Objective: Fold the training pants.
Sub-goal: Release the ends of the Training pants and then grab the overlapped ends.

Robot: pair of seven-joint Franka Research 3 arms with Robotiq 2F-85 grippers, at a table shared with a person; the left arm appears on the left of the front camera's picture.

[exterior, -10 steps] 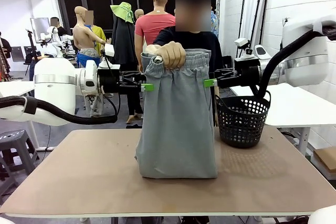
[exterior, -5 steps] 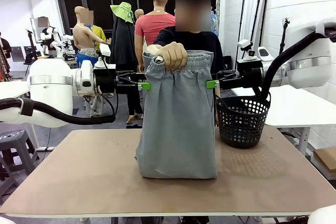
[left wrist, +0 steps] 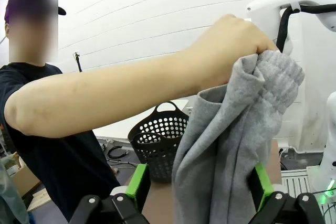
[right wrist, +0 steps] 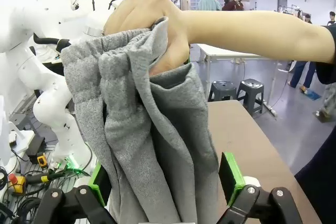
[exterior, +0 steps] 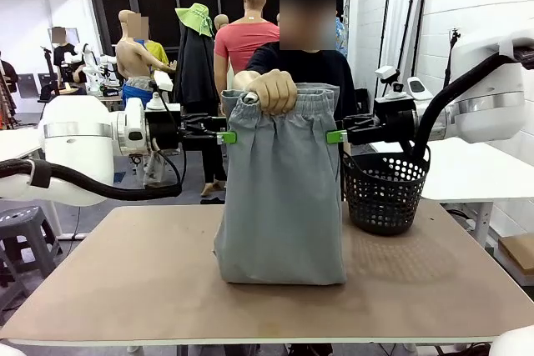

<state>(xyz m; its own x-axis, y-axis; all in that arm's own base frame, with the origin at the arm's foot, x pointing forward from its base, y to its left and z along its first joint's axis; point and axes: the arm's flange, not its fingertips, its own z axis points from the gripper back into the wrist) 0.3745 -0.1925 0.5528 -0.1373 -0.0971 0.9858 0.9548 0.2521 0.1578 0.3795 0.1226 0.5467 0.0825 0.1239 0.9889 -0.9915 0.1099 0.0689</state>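
Grey jersey training pants [exterior: 282,198] hung from a person's hand [exterior: 271,89], which bunched the gathered elastic waistband. Their lower end rested on the worktop [exterior: 125,273], near a black mesh basket [exterior: 384,193]. The left pincer [exterior: 227,137] and right pincer [exterior: 335,136] stood spread, each straddling a side edge below the waistband without pinching it.
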